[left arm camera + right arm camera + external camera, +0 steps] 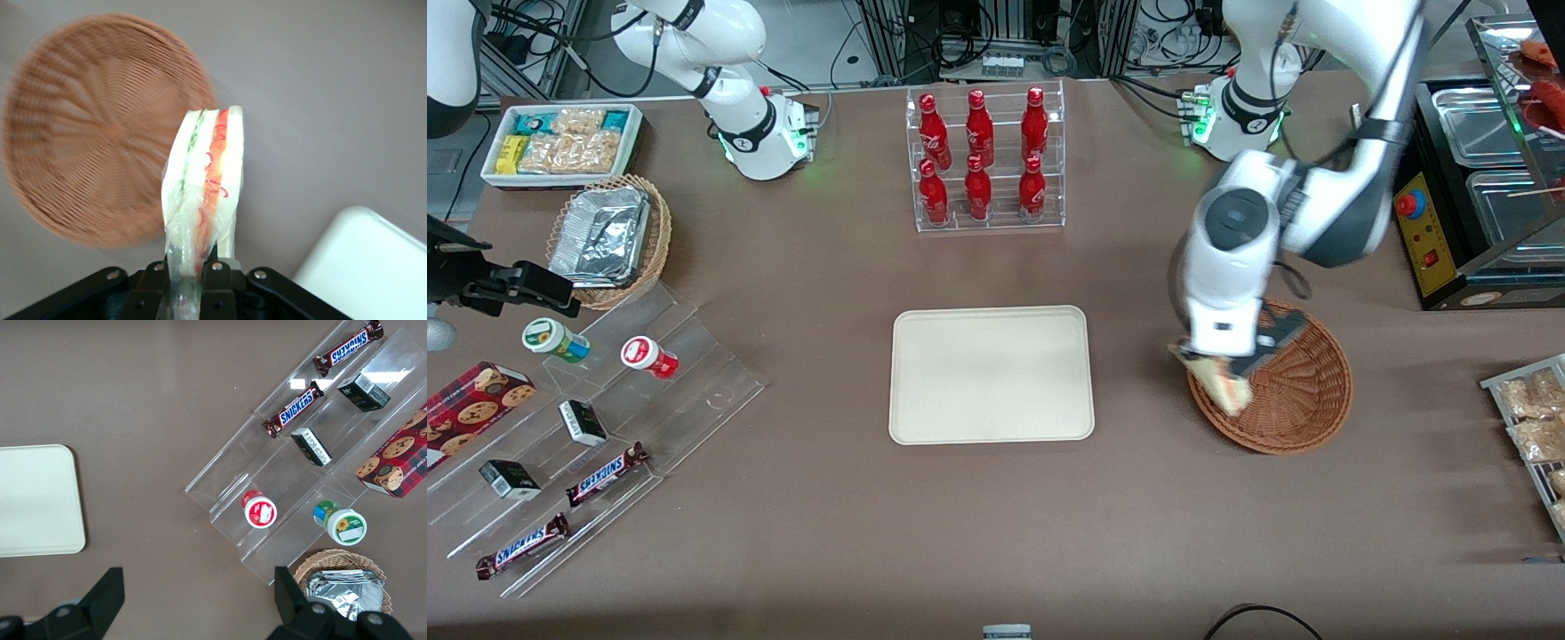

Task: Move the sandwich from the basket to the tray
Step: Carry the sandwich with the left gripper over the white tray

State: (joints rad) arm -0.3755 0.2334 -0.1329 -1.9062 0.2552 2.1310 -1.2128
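Above basket (1285, 391) rim nearest tray (991, 373), gripper (1221, 363) pinches sandwich (203, 193) by wrapper end, wedge hanging clear. Long axis runs straight out from fingers (217, 283). Tray lies sideways toward parked arm's end, bare.

The gripper (1221, 363), closed on the sandwich (1221, 384), hung over the rim of the basket (1294, 400) on the side toward the tray (991, 374), and only bare brown table (1138, 391) lay between basket and tray. The tray's flat surface held nothing. The nearest tall obstacle, the clear rack of red bottles (985, 160), stood farther from the front camera than the tray, apart from it.
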